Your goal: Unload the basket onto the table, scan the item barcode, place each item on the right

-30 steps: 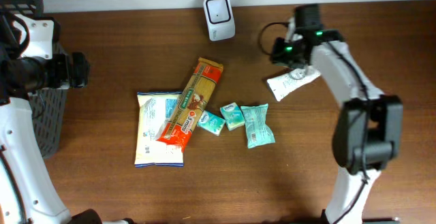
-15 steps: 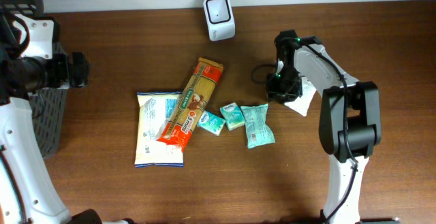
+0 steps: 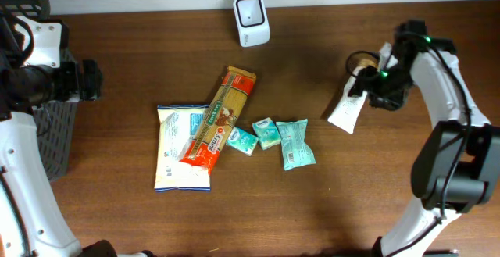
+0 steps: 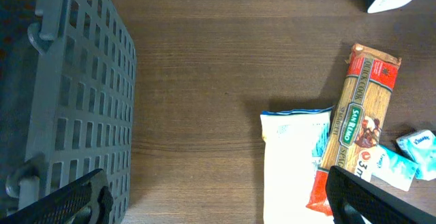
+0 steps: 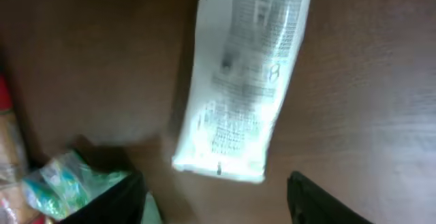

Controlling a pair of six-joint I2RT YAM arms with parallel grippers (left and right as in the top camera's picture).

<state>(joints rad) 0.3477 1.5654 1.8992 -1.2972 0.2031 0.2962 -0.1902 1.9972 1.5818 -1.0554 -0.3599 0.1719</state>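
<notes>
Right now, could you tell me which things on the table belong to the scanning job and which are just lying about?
For the job: white packet, barcode scanner.
Lying about: pasta pack, blue-and-white bag, teal packets, grey basket.

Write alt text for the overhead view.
The right hand is over the upper end of a white packet lying on a brown table; a white scanner stands at the far edge. A pasta pack, white bag and teal packets lie mid-table; the left hand is by a grey basket.
</notes>
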